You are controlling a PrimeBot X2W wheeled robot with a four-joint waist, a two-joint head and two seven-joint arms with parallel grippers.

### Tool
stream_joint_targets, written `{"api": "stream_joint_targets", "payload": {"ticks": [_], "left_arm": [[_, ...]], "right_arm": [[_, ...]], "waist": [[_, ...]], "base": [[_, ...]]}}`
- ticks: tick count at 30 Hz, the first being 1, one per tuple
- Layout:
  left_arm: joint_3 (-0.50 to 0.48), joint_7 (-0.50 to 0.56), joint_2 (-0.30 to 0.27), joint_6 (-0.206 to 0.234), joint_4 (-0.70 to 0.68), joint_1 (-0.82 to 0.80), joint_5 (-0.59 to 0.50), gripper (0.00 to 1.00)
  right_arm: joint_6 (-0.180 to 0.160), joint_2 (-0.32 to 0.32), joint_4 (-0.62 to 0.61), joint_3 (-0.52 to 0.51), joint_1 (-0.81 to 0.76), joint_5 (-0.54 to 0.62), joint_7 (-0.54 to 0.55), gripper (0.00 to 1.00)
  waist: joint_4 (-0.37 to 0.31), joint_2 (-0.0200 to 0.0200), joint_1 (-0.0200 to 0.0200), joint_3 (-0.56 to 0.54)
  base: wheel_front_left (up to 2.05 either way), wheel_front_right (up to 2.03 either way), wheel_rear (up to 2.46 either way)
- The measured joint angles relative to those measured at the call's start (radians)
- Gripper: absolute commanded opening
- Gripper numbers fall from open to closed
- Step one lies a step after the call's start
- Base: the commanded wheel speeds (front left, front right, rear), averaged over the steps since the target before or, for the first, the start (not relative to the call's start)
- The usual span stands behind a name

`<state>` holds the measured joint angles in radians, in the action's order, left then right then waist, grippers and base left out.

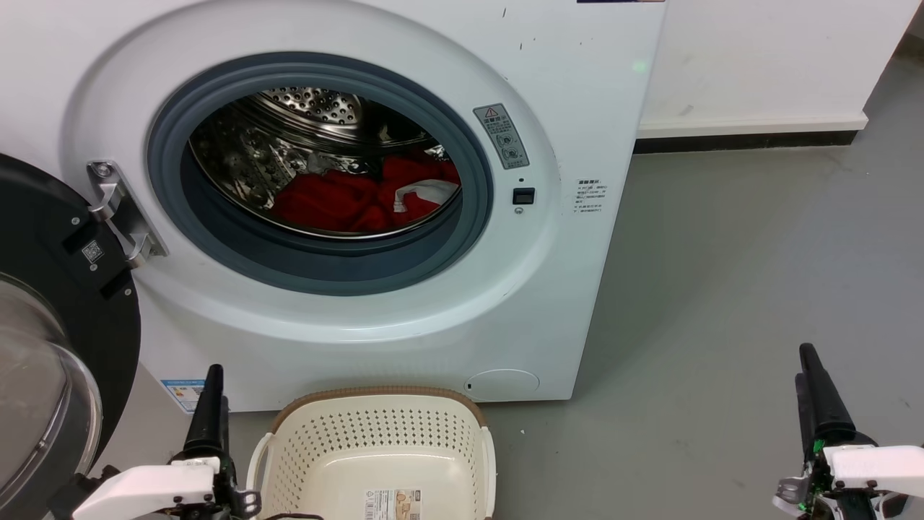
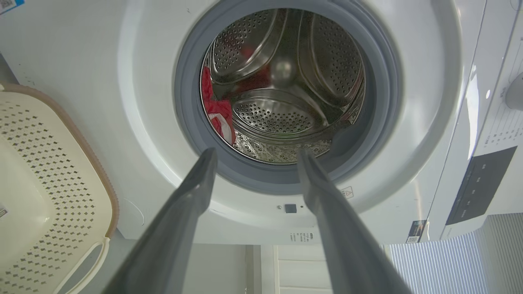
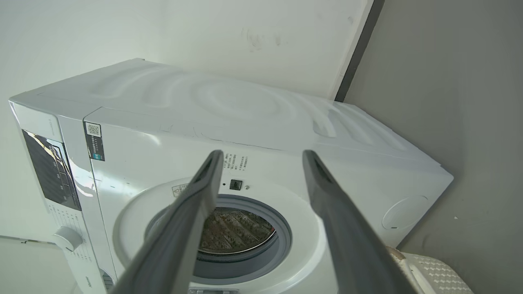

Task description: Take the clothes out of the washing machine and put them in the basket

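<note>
In the head view I'm looking down at the washing machine (image 1: 563, 87), its door (image 1: 43, 289) swung open to the left. The clothes (image 1: 339, 202) lie in the bottom of the drum (image 1: 238, 159), a red heap stretched left to right, with a white panel toward its right end. The basket (image 1: 375, 448) sits on the floor (image 1: 722, 289) just in front of the machine, open side up, with a label on its bottom. Its near end is cut off, so I cannot tell its long axis. My left claw (image 1: 209, 404) stands just left of the basket. My right claw (image 1: 812, 375) is well off to the right over bare floor. Both point toward the machine, and from up here I cannot judge either gap.

The left wrist view settles it for that side: the left claw (image 2: 256, 152) is spread wide with nothing between its fingers, aimed at the rim of the grey door seal (image 2: 184, 122). This picture is turned sideways, so the clothes (image 2: 216, 114) run up and down along the drum's left edge, and the basket (image 2: 49, 171) is at the far left. I also see the drum's ribs and back wall.

The right wrist view shows the right claw (image 3: 263, 153) spread and empty too, angled toward the machine's front. It adds the machine's top, the control panel (image 3: 53, 171), a knob (image 3: 67, 239) and the wall (image 3: 245, 32) behind.
</note>
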<state>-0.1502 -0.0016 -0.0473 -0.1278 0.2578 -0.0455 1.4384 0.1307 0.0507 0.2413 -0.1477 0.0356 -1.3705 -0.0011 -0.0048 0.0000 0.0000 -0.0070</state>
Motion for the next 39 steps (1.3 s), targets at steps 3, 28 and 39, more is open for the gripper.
{"api": "stream_joint_targets", "payload": {"ticks": [3,28,39], "left_arm": [[-0.018,-0.012,-0.001,0.006,-0.008,0.000,-0.048,1.00],[0.036,-0.096,-0.001,0.116,-0.259,0.042,-0.548,1.00],[0.102,-0.127,-0.001,0.165,-0.330,0.061,-0.746,1.00]], "right_arm": [[0.000,0.000,-0.017,-0.014,0.000,0.076,-0.012,1.00],[0.000,0.000,-0.214,0.046,-0.037,0.743,-0.097,1.00],[0.000,0.000,-0.238,0.059,-0.058,0.916,-0.128,1.00]], "waist": [[-0.001,0.0000,0.0000,-0.001],[-0.006,0.0000,0.0000,-0.002],[-0.011,0.0000,0.0001,-0.006]], "base": [[0.00,0.00,0.00],[0.00,0.00,0.00],[0.00,0.00,0.00]]}}
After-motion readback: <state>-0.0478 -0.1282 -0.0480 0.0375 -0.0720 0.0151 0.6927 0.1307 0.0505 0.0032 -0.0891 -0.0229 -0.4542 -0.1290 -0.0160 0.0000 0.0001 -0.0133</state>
